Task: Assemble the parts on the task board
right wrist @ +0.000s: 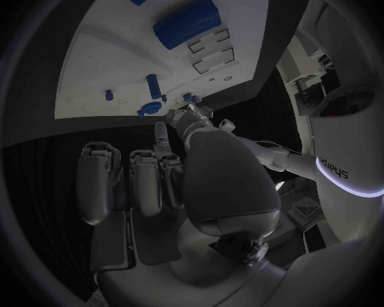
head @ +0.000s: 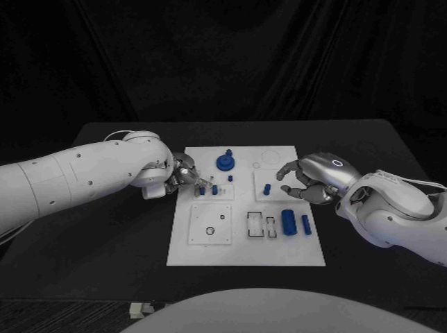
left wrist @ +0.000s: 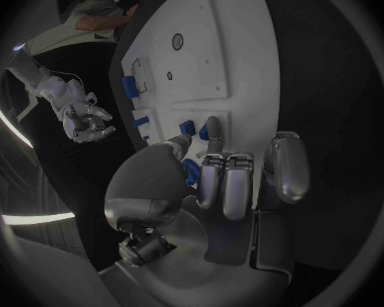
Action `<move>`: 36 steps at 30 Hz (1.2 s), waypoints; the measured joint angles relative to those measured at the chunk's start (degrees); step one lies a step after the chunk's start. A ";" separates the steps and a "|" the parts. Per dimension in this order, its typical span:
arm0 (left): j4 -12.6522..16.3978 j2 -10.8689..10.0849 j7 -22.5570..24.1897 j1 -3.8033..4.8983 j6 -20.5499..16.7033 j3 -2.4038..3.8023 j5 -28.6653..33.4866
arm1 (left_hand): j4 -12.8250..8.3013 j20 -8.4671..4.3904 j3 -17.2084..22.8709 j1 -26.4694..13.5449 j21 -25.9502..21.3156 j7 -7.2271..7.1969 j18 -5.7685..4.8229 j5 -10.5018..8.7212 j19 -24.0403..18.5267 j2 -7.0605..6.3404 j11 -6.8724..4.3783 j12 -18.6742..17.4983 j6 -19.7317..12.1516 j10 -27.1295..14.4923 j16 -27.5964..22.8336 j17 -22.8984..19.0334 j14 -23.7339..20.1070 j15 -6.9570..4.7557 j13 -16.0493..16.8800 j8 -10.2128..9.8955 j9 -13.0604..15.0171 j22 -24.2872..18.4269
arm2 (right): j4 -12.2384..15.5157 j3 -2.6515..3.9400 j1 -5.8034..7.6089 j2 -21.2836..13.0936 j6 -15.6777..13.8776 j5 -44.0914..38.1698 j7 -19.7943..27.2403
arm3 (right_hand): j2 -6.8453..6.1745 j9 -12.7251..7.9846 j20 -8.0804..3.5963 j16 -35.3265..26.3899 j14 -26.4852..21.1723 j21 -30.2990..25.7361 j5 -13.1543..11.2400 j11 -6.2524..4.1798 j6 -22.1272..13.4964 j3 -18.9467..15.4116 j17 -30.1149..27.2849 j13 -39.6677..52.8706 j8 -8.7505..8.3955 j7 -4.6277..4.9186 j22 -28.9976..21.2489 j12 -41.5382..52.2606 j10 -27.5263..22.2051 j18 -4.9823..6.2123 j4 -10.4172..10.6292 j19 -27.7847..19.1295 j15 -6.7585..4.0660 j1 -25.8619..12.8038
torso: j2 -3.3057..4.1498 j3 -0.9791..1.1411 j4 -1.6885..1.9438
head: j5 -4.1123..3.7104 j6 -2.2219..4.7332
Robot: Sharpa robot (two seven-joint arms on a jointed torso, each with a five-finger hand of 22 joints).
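Note:
The white task board (head: 246, 243) lies mid-table. My left hand (head: 184, 173) is at its left edge, thumb and forefinger (left wrist: 212, 126) reaching to a row of small blue parts (head: 207, 189); the other fingers are curled. One blue part (left wrist: 190, 170) shows between thumb and fingers, and I cannot tell if it is held. My right hand (head: 305, 182) hovers at the board's right edge beside a blue peg (head: 266, 188), its fingers loosely curved and empty. A large blue knob (head: 225, 162) stands near the board's far edge.
Two blue blocks (head: 296, 223) lie beside rectangular slots (head: 257, 223) on the board's near right. A square plate with a small hole (head: 209, 230) sits near left. Bare black table (head: 103, 250) surrounds the board.

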 measured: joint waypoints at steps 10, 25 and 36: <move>1.35 -1.75 -0.28 -0.09 -1.15 -0.09 0.01 | 2.79 0.13 -7.69 -4.31 -0.24 -0.29 0.00 -2.44 -0.13 -0.06 0.00 0.00 0.29 0.00 0.00 0.00 0.00 0.00 0.00 3.45 2.42 0.00 | 0.14 0.00 -0.03 -0.41 -0.02 0.02 0.00 | 0.00 0.00 0.00 0.00 0.00 0.00 0.00 0.00 0.00 0.00 0.00 0.00 0.00 0.00 -0.01 0.00 0.00 0.00 0.00 0.00 0.00 0.00 | 0.00 0.00 0.01 | -0.13 0.00; 3.09 -5.42 19.22 3.91 -20.31 -0.08 -2.01 | -0.89 0.84 -14.82 10.61 2.02 2.48 0.00 7.94 0.63 2.36 2.24 -1.63 -16.74 -0.05 -0.31 -0.01 0.06 1.79 0.00 6.94 8.16 0.00 | 1.06 0.01 -0.03 -1.77 -1.03 0.03 0.05 | 0.00 -0.06 0.20 0.00 0.16 0.00 0.00 0.00 0.00 0.00 0.00 0.00 0.00 0.00 -0.02 0.00 0.00 0.00 0.00 0.20 0.16 0.00 | -0.05 0.00 0.00 | -0.13 0.00; -1.19 -0.54 41.21 1.71 -28.98 -0.12 -32.54 | -3.55 0.96 -3.31 33.38 -2.54 -8.20 1.36 1.43 -1.21 -7.86 1.19 -67.40 -17.35 -46.64 -2.25 -0.01 0.00 0.56 -50.74 -10.09 -24.29 -0.01 | 1.41 0.01 -0.03 -1.68 -1.50 0.04 0.18 | 0.00 -0.05 0.20 0.00 0.16 0.00 0.23 0.00 0.00 0.00 0.00 0.00 0.00 0.00 -0.02 0.00 0.00 0.00 0.00 0.20 0.16 0.00 | -0.08 0.01 -0.03 | -0.48 0.01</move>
